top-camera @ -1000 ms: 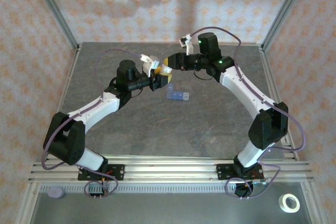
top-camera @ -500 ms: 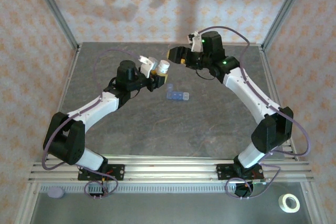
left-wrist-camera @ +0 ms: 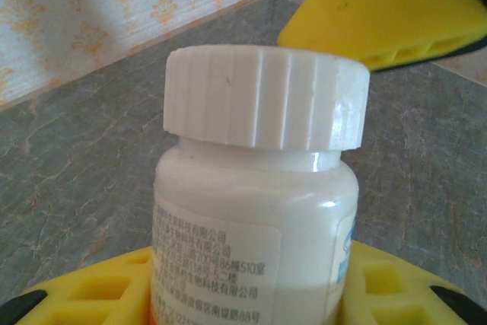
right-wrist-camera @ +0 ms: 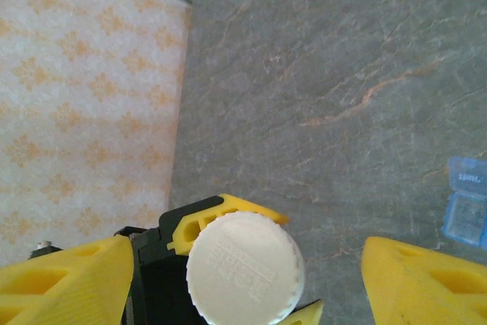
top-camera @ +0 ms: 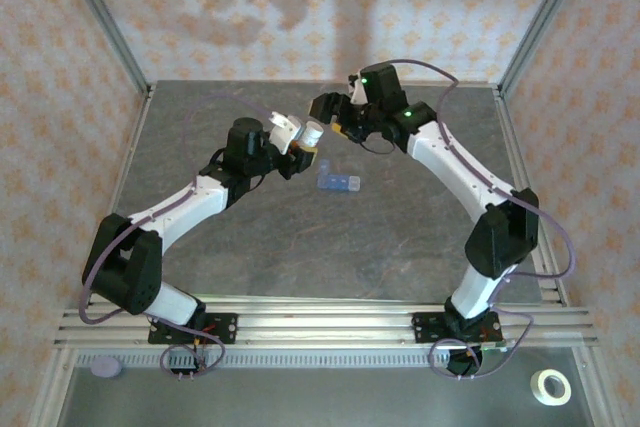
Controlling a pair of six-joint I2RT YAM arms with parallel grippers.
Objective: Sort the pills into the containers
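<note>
**Everything, Counted**

Two robot arms: one left arm (top-camera: pixel 190 202) and one right arm (top-camera: pixel 455 157). One white bottle (top-camera: pixel 309 135) with one ribbed cap (right-wrist-camera: pixel 245 266). One blue pill organiser (top-camera: pixel 338 183) (its compartments too small to count). One roll of tape (top-camera: pixel 550 387). One purple disc (top-camera: pixel 106 368). One grey table (top-camera: pixel 400 247).

Organiser (top-camera: pixel 338 183): one translucent blue strip of small square compartments joined in a row. It lies flat on the grey table (top-camera: pixel 400 237), in the far half and near the middle of its width. Seen from above, the strip runs left to right, its right end slightly nearer the camera. Nothing touches it. The right wrist view catches part of the organiser (right-wrist-camera: pixel 466 205) at the frame's right edge; one face carries pale lettering, too small to read. Contents and lid positions cannot be determined.
</note>
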